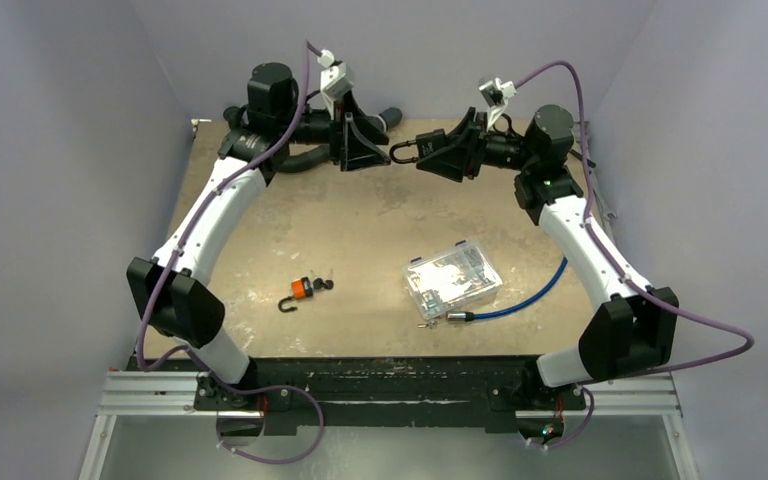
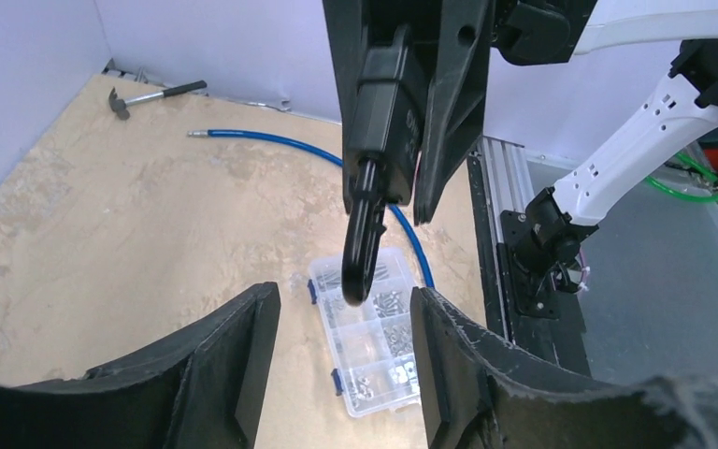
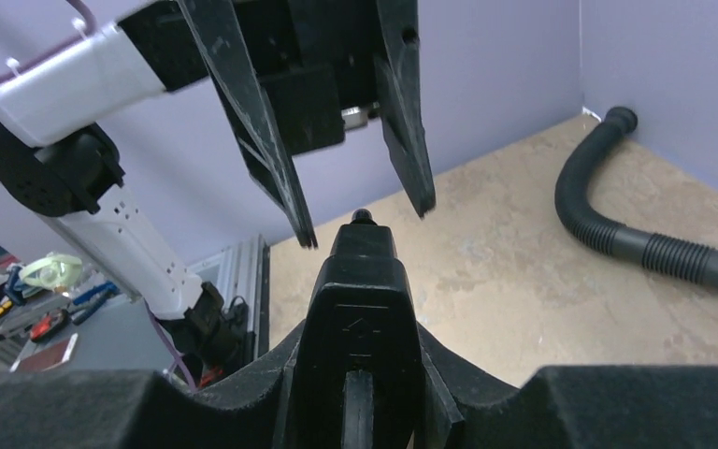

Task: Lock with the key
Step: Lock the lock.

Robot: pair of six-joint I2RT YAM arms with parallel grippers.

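This is a robotics lab test cell with a workshop feel. A scuffed tan desk (image 1: 360, 230) is boxed in by plain lavender walls (image 1: 60, 120), and an aluminium rail (image 1: 150, 395) runs along the bottom of the overhead frame. A hammer (image 2: 154, 94) lies at the upper left of the left wrist view. A blue hose (image 2: 271, 142), a clear box of screws (image 1: 452, 279) and a black corrugated hose (image 3: 636, 238) also lie about.

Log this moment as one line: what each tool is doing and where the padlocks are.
right tool: shut on black padlock | left tool: open, at its shackle | orange padlock: on table
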